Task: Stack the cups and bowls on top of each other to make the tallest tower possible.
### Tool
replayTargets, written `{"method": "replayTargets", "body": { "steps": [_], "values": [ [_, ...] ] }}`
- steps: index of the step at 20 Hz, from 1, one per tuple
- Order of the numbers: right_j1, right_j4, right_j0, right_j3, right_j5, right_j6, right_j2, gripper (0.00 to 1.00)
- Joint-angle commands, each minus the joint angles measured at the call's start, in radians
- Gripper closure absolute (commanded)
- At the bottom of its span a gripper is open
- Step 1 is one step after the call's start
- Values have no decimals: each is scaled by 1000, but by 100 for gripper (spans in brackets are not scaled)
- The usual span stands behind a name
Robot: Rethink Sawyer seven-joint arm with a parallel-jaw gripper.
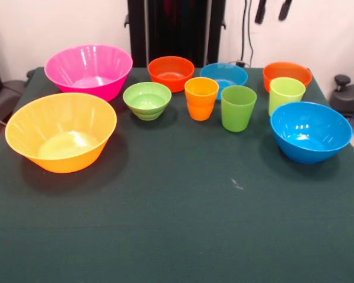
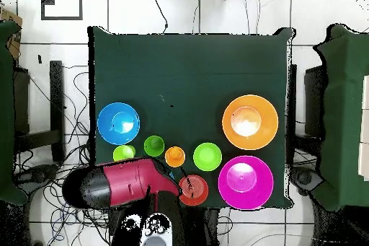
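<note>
All the bowls and cups stand apart on the green cloth, none inside another. The large pink bowl and the yellow-orange bowl are on the left. A small green bowl, a small orange bowl, a small blue bowl and another orange bowl stand along the far side. The orange cup, green cup and lime-yellow cup stand upright in a row. The medium blue bowl is on the right. My gripper shows only two dark tips at the top edge, apart and empty, high above the far right bowls.
The black pedestal stands behind the table's far edge. In the overhead view my red arm lies over the table's near-base corner and hides two of the small bowls. Cables lie on the floor around the table.
</note>
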Motion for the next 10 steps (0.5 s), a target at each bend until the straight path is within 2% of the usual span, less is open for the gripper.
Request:
{"method": "replayTargets", "body": {
  "steps": [1,5,8,10],
  "values": [
    [250,-77,36,-60,-175,180,-2,0],
    [331,-59,54,-116,-238,184,-17,0],
    [423,-36,81,-190,-300,197,-36,0],
    [435,-19,81,-200,-311,190,-31,0]
  ]
}}
